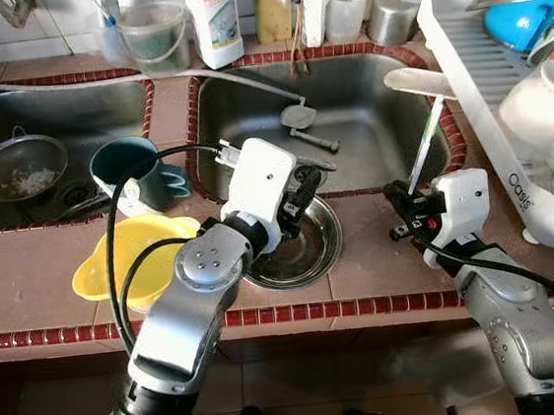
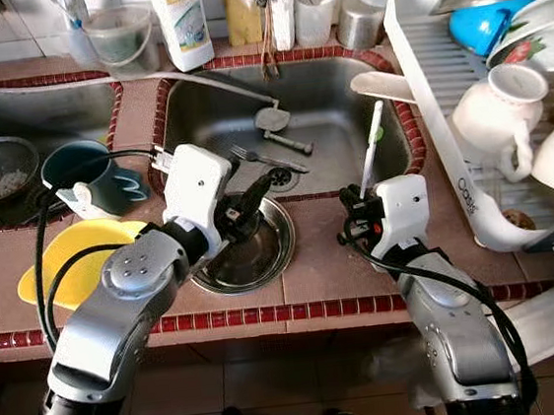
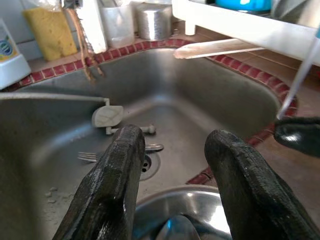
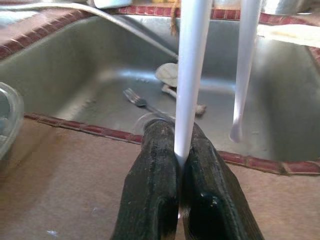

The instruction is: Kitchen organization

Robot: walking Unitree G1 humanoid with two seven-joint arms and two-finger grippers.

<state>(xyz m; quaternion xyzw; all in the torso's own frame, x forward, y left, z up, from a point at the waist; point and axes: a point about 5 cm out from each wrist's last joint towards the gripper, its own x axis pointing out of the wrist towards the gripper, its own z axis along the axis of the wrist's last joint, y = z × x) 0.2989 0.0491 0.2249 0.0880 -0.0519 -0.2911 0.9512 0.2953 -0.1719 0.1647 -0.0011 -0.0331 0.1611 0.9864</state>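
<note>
Nearest, on the brown tiled counter (image 1: 27, 283) w/ red tile edging: yellow plastic funnel-shaped bowl (image 1: 129, 258) at left, round stainless steel bowl (image 1: 306, 249) at centre, partly under the left arm. Left gripper (image 1: 301, 200) hangs just over that bowl, fingers (image 3: 112, 185) apart, nothing between them. Right gripper (image 1: 399, 205) sits over the counter by the front rim of the right-hand steel sink basin (image 1: 366, 109), jaws clamped together on the lower end of one arm of a pair of white tongs w/ a green band (image 1: 427, 142); the tongs stand tilted up toward the white plastic dish rack (image 1: 472, 78).

Further: teal mug (image 1: 134, 168) on the divider by the left basin, metal mesh strainer (image 1: 20, 167) w/ white bits in that basin. In the right basin lie a steel fork (image 4: 137, 99) and a pale spoon-like utensil (image 1: 299, 116) near the drain.

Far: white detergent bottle (image 1: 214, 16), clear plastic jug (image 1: 155, 32), yellow sponge (image 3: 47, 32) along the back wall; rack holds a white jug (image 1: 544, 110) and blue bowl (image 1: 525, 23).
</note>
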